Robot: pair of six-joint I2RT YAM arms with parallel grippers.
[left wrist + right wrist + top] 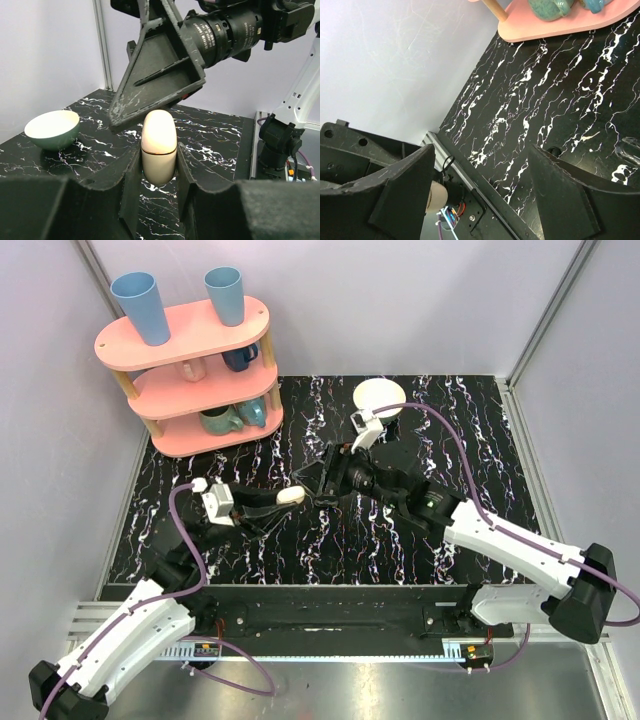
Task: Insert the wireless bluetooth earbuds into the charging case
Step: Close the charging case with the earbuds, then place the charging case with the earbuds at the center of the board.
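Charging case (159, 147), a single smooth cream pebble with a thin seam round its waist, stands on end clamped between the two matt black fingers of the left gripper (282, 498) near the centre of the white-veined black marble table (250, 550); at its 10 o'clock rises one pink three-tier shelf (185, 335) topped by two blue tumblers (140, 305). At the case's 2 o'clock, close by, the right gripper (482, 187) spreads its two wedge-shaped fingers wide on nothing. One glossy round bowl (380, 397) sits at 1 o'clock.
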